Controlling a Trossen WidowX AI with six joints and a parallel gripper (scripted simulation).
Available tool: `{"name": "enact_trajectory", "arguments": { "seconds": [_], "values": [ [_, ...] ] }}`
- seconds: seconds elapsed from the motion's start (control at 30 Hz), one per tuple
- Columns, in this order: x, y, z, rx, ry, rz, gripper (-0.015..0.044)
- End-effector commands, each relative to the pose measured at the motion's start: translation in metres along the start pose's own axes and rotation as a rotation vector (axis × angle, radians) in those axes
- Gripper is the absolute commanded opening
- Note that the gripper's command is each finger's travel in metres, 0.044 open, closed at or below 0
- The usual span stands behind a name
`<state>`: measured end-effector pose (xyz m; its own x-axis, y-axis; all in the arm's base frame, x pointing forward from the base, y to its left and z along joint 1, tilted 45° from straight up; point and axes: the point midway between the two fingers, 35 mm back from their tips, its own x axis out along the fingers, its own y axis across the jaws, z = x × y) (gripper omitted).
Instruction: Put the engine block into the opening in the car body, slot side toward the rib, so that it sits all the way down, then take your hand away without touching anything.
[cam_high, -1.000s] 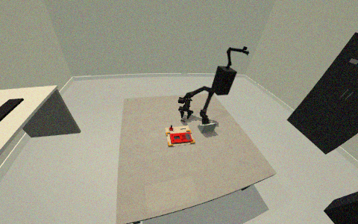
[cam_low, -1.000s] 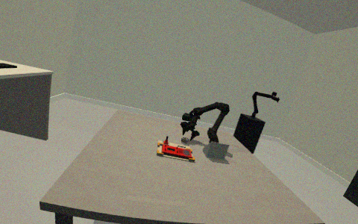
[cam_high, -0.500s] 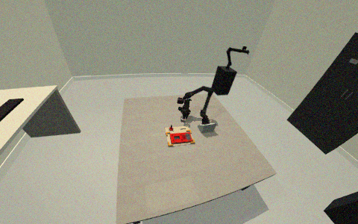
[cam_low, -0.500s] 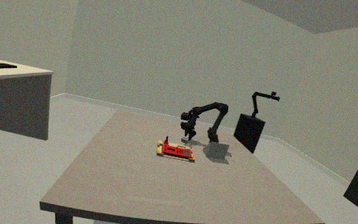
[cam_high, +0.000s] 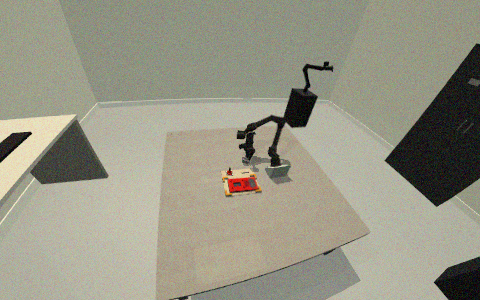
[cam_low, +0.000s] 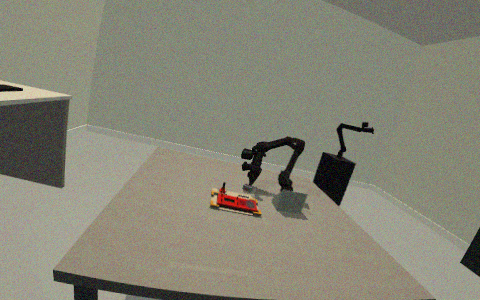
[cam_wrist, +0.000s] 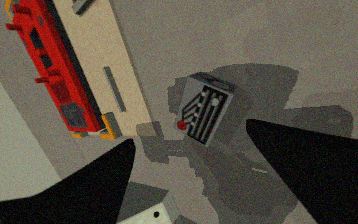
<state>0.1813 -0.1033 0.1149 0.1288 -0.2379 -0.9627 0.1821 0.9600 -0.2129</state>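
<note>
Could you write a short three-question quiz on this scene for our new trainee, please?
1. True or false: the engine block is seated in the red car body.
2. Multiple choice: how do the fingers stand? A) shut on the engine block; B) shut on nothing; C) apart, with nothing held.
3. Fill in the blank: in the wrist view, the small round spot on the engine block's lower left corner is coloured ____.

Key: 1. false; 2. C; 3. red.
</note>
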Motion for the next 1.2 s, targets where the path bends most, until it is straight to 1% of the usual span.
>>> {"name": "enact_trajectory", "arguments": {
  "seconds": [0.0,0.7,1.17],
  "values": [
    [0.0002,0.0004,0.0001,-0.146,0.020,-0.027,0.0440],
    [-0.0009,0.0014,-0.0001,-0.816,0.136,-0.119,0.0440],
    [-0.0035,0.0054,-0.0002,-1.283,0.248,-0.153,0.0440]
  ]
}}
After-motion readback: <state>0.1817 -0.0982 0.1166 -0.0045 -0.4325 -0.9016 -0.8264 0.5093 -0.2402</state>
